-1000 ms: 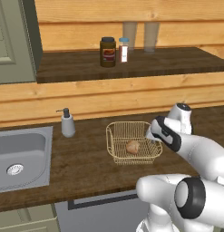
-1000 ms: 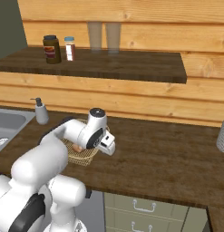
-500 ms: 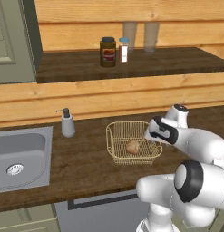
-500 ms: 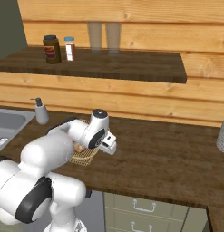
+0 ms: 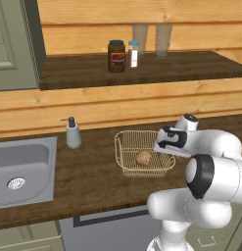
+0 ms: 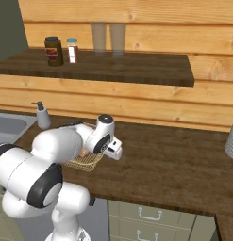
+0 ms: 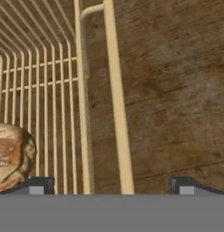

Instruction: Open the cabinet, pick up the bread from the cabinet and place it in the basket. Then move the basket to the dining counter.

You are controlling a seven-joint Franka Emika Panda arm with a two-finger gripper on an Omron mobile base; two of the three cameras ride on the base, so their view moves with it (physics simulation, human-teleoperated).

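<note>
Wooden worktop (image 5: 93, 171), bread (image 5: 143, 158) inside basket (image 5: 123, 147), jaws (image 7: 111, 186) wide, straddling its rim

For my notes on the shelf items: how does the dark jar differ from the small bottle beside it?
The dark jar is wider and a little taller than the small bottle. The jar is dark brown with a black lid; the bottle is reddish with a white label and a light cap. Both stand upright on the wooden shelf.

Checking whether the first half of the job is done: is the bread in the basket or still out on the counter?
In. The bread lies on the mesh floor of the basket, enclosed by its wire walls; the hand view shows it inside the rim.
</note>
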